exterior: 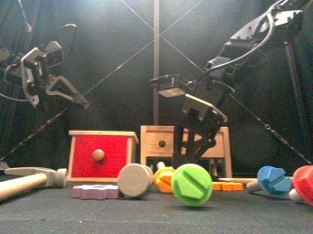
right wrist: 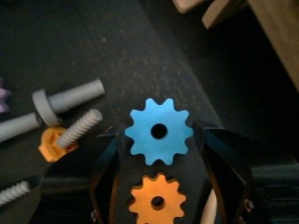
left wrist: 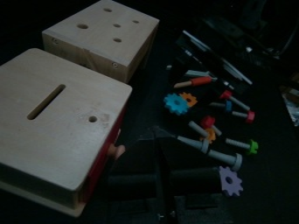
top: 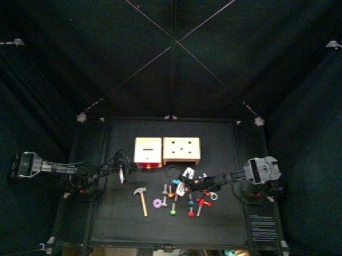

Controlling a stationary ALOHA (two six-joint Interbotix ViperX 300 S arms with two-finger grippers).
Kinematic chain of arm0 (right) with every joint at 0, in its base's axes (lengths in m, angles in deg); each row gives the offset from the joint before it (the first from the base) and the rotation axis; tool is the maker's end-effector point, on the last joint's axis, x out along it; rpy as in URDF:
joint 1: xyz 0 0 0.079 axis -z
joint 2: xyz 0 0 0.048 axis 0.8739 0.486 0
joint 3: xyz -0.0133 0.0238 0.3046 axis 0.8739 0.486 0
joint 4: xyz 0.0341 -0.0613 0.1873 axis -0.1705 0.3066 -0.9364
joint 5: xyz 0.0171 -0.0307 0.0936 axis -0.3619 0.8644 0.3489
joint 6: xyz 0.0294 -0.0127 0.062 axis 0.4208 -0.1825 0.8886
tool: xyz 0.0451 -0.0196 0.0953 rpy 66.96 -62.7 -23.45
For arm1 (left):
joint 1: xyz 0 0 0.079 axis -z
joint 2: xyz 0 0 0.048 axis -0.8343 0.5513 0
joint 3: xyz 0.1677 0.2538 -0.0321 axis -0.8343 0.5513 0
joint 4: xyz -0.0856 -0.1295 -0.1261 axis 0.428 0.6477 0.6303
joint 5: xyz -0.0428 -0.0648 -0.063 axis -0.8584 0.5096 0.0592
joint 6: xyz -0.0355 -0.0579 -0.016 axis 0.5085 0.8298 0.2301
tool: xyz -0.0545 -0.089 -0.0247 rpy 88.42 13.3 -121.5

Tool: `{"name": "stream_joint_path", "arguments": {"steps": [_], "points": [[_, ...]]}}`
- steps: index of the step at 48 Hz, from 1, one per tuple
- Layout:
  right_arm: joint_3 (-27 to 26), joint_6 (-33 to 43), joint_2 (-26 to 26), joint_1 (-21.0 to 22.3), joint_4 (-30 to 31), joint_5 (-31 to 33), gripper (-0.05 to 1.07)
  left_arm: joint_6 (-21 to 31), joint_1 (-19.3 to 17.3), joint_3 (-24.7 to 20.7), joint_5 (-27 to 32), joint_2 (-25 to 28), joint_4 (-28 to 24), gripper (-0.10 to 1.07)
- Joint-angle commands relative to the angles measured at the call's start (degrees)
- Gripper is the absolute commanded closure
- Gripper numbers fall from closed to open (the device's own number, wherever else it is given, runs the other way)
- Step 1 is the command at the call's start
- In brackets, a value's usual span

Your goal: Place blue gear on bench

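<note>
Top view shows the black desk [top: 120, 230] with the bench [top: 168, 150] near its back edge, two pale wooden blocks side by side, set clear of the scattered toy parts in front so its flat tops are free to take a piece. From the front, the right arm hangs low over that clutter, just ahead of the right block, while the left arm is held up and back at the left, out of the way, its left claw [left wrist: 149, 188] mostly closed. The right claw [right wrist: 163, 175] is spread wide, gripping nothing, its two jaws standing either side of the blue gear [right wrist: 163, 131], which lies flat on the desk between them, seemingly lined up for a pinch across its teeth. An orange gear [right wrist: 162, 200] lies just beside the blue one, close enough that I'd worry about it being nudged.
</note>
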Motion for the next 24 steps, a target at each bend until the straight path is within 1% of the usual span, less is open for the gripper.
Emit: {"name": "stream_joint_path", "arguments": {"steps": [1,8,16,24], "points": [[-1.8,0.2,-4.4,-0.4,2.5,0.8,0.3,0.0,-0.1,-0.9,-0.4,0.0,-0.1,0.7],[-2.3,0.4,-8.2,-0.2,4.8,4.0,0.3,0.0,-0.2,-1.0,-0.4,0.1,-0.1,0.7],[-2.1,0.7,-11.7,0.1,5.0,9.1,0.3,-0.1,-0.1,-1.0,-0.5,0.0,-0.1,0.7],[-2.4,1.0,-14.6,2.7,4.6,13.7,0.3,0.0,-0.2,-1.1,-0.4,0.0,0.0,0.7]]}}
